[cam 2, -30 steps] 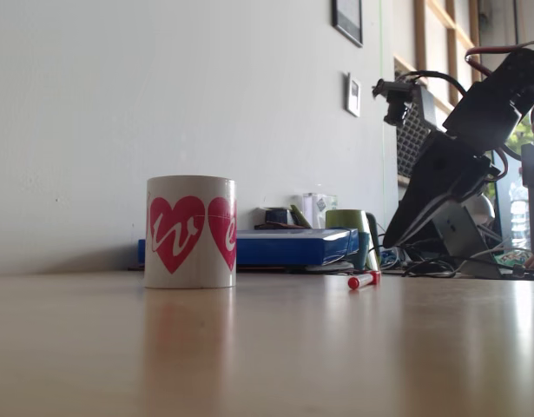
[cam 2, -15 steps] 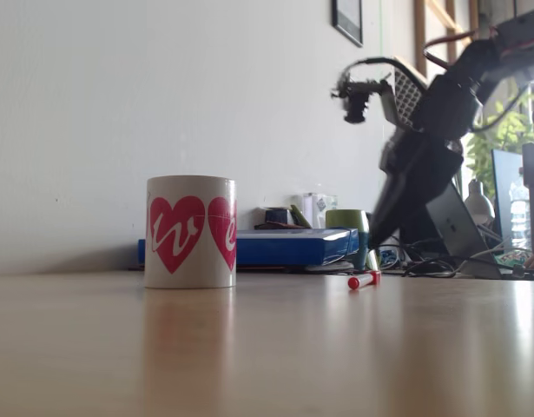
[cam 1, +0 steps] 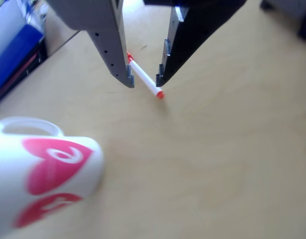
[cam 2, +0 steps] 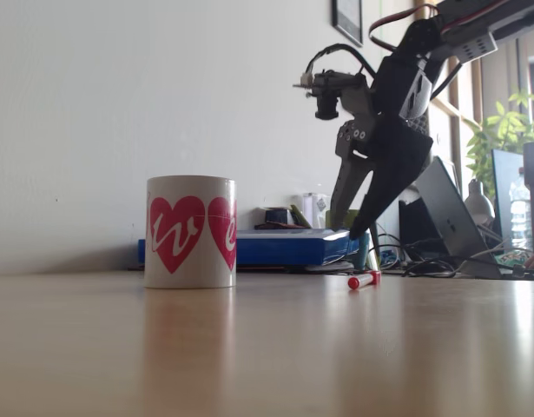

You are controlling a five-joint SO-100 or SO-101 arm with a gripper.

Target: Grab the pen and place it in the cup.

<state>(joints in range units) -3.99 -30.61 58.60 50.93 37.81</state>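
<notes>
Above, the gripper [cam 2: 348, 226] hangs with jaws partly open over the pen [cam 1: 144, 79], which lies flat on the wooden table [cam 2: 275, 347], right of the cup [cam 2: 190, 231] in the fixed view.

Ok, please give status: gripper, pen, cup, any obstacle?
Gripper open, above the pen, not touching. Pen flat on the table. Cup upright, apart from the pen. Nothing between them.
</notes>
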